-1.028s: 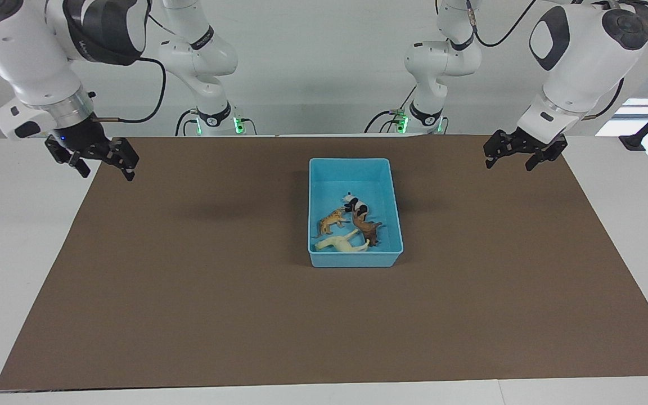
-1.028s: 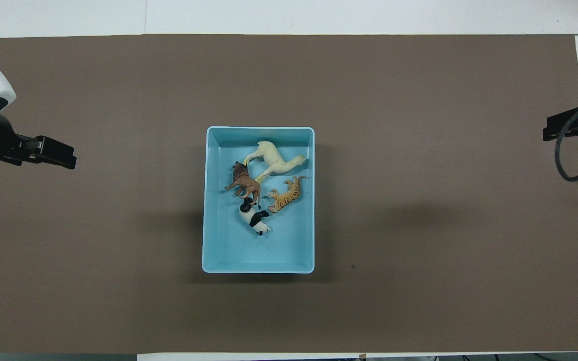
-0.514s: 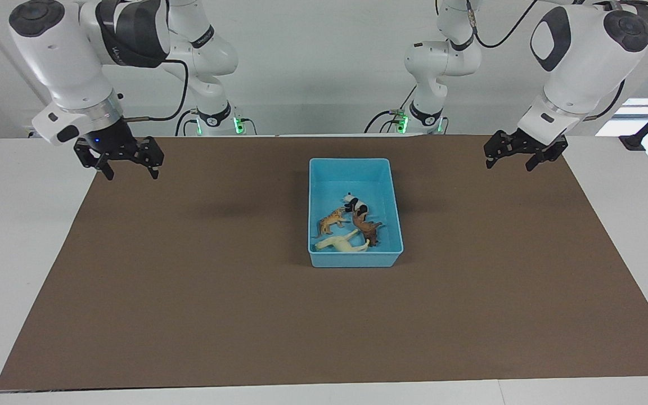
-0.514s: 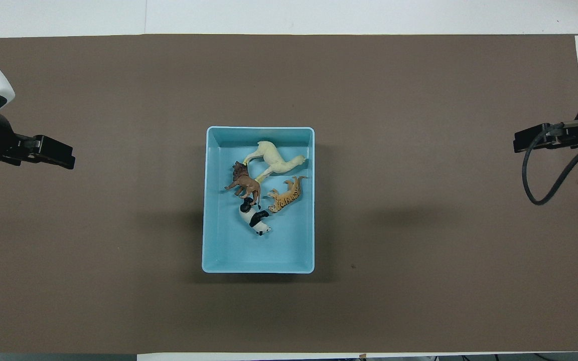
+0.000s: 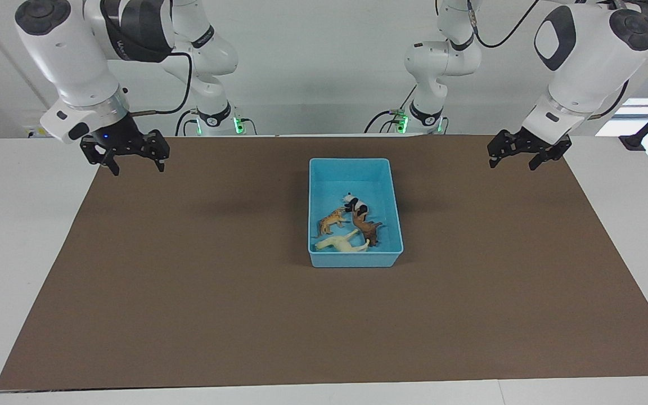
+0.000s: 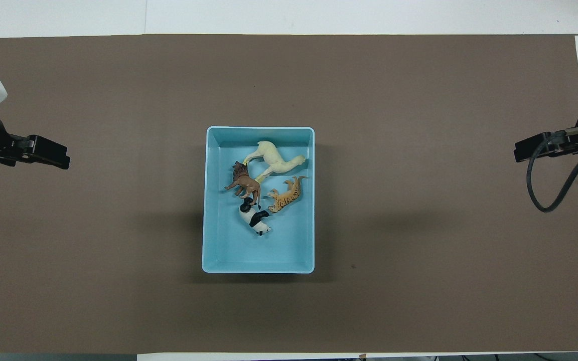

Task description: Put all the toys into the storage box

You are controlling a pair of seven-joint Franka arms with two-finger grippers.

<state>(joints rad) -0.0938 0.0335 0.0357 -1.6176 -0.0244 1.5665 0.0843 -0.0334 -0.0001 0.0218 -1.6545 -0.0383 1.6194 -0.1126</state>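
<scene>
The light blue storage box (image 5: 352, 161) (image 6: 259, 129) sits mid-mat. Inside it lie the toys: a cream llama (image 5: 340, 243) (image 6: 275, 161), a brown lion (image 5: 367, 229) (image 6: 245, 183), an orange tiger (image 5: 331, 220) (image 6: 287, 197) and a black-and-white panda (image 5: 356, 206) (image 6: 255, 219), all on their sides and bunched together. My right gripper (image 5: 135, 167) (image 6: 520, 152) hangs open and empty over the mat's edge at the right arm's end. Over the mat's edge at the left arm's end, my left gripper (image 5: 512, 165) (image 6: 60, 160) is open and empty too.
A brown mat (image 5: 189, 292) covers most of the white table (image 5: 14, 236). A black cable (image 6: 545, 200) loops below the right arm's wrist. Both arm bases (image 5: 217, 121) stand at the table's robot end.
The right gripper has swung inward over the mat's edge and twisted slightly. The left gripper has barely moved. The toys and box have not moved.
</scene>
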